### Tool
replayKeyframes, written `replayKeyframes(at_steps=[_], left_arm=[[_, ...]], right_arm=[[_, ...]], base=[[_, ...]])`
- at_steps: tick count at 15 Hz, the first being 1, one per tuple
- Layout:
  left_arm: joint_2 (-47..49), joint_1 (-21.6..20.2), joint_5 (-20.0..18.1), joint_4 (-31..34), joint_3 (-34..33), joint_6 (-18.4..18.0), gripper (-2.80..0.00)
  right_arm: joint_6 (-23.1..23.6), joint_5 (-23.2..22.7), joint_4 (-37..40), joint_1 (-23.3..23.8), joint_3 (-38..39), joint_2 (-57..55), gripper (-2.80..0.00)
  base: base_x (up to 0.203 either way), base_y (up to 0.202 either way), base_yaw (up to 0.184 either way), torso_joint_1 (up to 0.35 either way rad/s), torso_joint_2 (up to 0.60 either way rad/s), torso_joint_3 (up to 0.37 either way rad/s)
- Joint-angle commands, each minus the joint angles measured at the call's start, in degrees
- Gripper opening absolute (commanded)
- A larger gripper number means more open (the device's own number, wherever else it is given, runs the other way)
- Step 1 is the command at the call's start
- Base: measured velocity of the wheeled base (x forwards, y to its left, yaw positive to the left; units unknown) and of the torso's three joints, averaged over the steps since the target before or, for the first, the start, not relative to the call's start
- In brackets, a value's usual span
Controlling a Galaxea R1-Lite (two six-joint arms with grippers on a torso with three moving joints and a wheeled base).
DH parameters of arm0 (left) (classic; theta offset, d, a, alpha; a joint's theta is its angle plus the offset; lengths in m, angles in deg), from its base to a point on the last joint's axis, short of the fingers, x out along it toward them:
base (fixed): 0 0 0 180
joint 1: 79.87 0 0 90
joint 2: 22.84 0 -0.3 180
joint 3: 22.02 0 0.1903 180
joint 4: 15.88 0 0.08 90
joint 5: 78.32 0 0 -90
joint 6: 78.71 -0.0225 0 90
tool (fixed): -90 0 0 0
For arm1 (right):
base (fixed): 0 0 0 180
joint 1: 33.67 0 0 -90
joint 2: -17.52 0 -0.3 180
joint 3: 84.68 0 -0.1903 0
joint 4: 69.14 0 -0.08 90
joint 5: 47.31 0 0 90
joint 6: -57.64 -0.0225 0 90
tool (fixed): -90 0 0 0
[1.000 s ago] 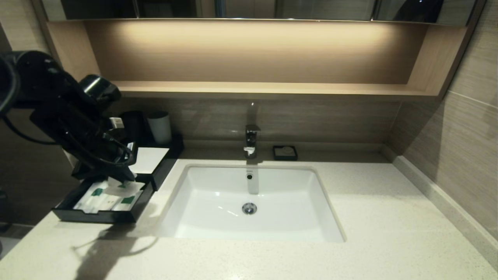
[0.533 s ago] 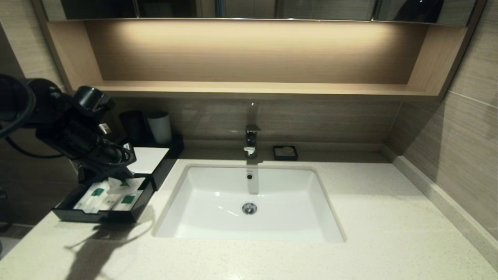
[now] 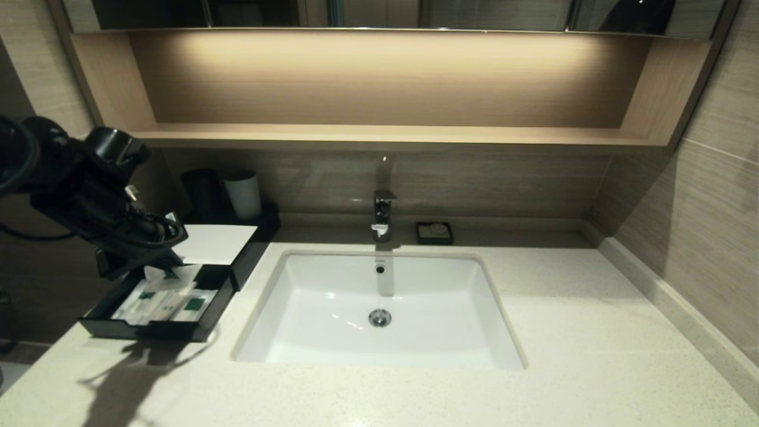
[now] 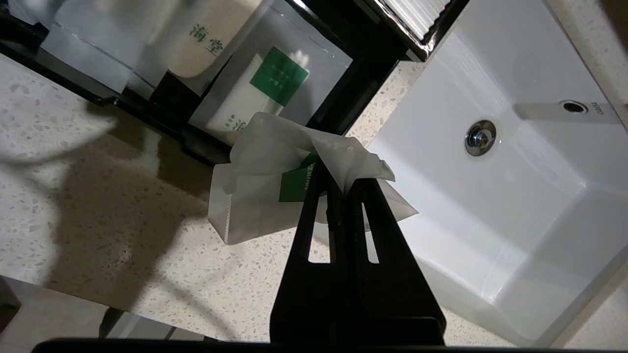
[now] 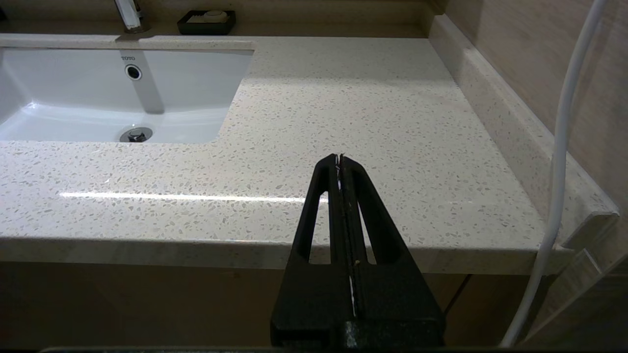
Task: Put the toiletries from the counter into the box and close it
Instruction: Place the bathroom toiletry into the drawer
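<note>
Left gripper [image 4: 338,184] pinches a crumpled packet [image 4: 265,196] above the open box [image 3: 154,326] at the counter's [image 3: 533,385] left edge; right gripper [image 5: 342,164], fingers together, hangs off the counter's front right edge.

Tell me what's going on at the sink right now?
The left end effector is shut on a crumpled clear plastic-wrapped packet with a green label, holding it above the open black pull-out drawer of the low black box with a white top panel. Other white green-labelled packets already lie in the drawer, which is not closed yet. The right end effector is shut and empty, parked over the cream speckled stone counter beside the white rectangular sink.
</note>
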Motion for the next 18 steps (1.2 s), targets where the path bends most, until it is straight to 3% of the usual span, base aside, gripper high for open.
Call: replayKeyframes(at_steps=[1, 3, 6, 11, 18], left_arm=[[0.38, -1.49, 0.22, 0.3, 0.36, -0.29, -2.8], [0.55, -1.55, 0.32, 0.45, 0.28, -1.36, -2.8], [1.08, -2.22, 0.27, 0.31, 0.14, -7.57, -2.8], [3.78, -2.98, 0.58, 0.12, 0.45, -10.77, -2.8], [4.87, -2.98, 0.58, -1.43, 0.09, -12.39, -2.8]], right_arm=[[0.02, 0.0, -0.01, -0.06, 0.09, 0.04, -2.8], [0.02, 0.0, -0.01, -0.05, 0.09, 0.04, -2.8], [0.02, 0.0, -0.01, -0.01, 0.09, 0.04, -2.8], [0.02, 0.0, -0.01, -0.03, 0.09, 0.04, -2.8], [0.02, 0.0, -0.01, -0.01, 0.09, 0.04, -2.8]], base=[[0.0, 0.0, 0.0, 0.0, 0.0, 0.0], [0.0, 0.0, 0.0, 0.0, 0.0, 0.0], [0.0, 0.0, 0.0, 0.0, 0.0, 0.0], [0.0, 0.0, 0.0, 0.0, 0.0, 0.0], [0.0, 0.0, 0.0, 0.0, 0.0, 0.0]])
